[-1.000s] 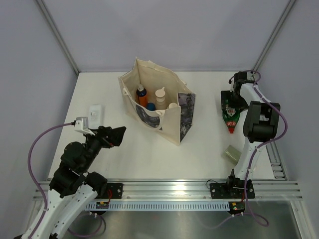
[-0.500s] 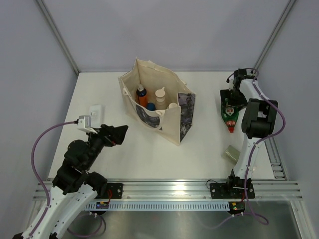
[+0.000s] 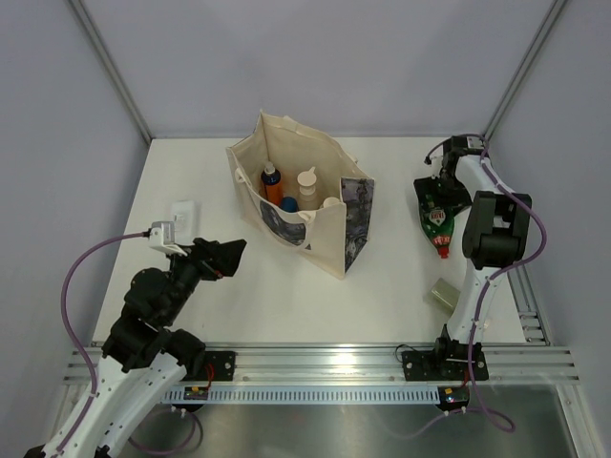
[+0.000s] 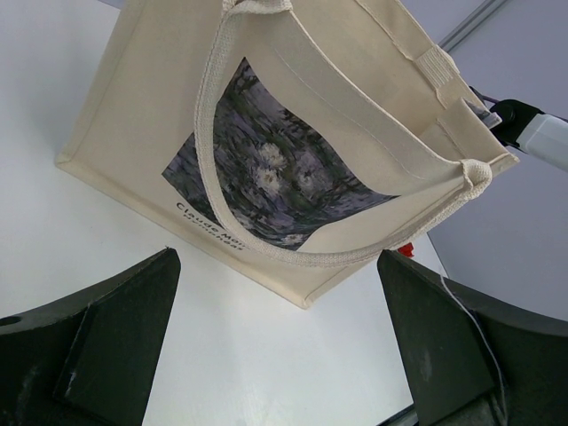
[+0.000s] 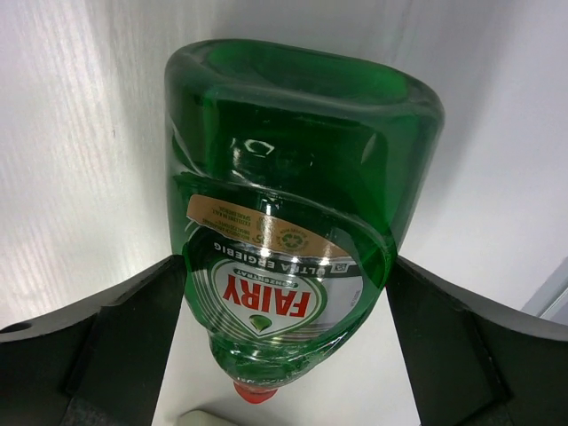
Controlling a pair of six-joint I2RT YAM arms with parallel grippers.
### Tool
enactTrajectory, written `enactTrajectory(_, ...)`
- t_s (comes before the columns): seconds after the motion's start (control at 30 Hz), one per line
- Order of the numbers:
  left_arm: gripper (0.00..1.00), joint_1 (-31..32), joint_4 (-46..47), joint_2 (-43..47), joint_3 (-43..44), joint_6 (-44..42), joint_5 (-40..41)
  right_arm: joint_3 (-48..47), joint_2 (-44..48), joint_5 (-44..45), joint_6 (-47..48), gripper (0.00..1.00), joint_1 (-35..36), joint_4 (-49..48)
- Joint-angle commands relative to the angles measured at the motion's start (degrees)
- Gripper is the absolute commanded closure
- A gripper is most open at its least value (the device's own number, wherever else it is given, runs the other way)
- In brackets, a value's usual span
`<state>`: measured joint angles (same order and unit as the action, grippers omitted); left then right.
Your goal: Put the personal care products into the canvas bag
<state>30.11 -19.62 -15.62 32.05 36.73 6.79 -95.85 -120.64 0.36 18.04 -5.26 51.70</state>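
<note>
Bag (image 3: 296,205) stands mid-surface (image 3: 382,286), with an orange bottle (image 3: 273,187) inside. Green bottle (image 5: 293,204) lies near the right edge, and the right fingers (image 5: 115,355) stand wide, flanking its body. Left fingers (image 4: 106,346) are wide and empty, facing the bag.

You have a flat white tabletop (image 3: 286,296), pale grey walls (image 3: 315,67) far, left and right, and a ribbed aluminium rail (image 3: 325,361) along the near edge.
</note>
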Motion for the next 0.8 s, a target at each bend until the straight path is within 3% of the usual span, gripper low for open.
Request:
enactTrajectory(0.0,0.01,0.2,3.3,-0.3,-0.4,0.4,-0.4,2.6,0.0,-2.9,1.6,0.00,0.5,2.9)
enactTrajectory(0.37,0.01,0.2,2.7,1.3,-1.6,1.1,0.2,10.3,5.5,8.0,-1.7,0.01,1.0,-6.8)
enactTrajectory(0.53,0.01,0.3,2.5,0.9,-1.1,0.5,0.2,8.2,11.0,3.3,-4.6,0.00,0.9,-8.1)
enactTrajectory(0.77,0.01,0.2,1.5,1.6,-1.1,1.0,0.7,6.2,9.5,0.9,-4.6,0.01,0.9,-6.2)
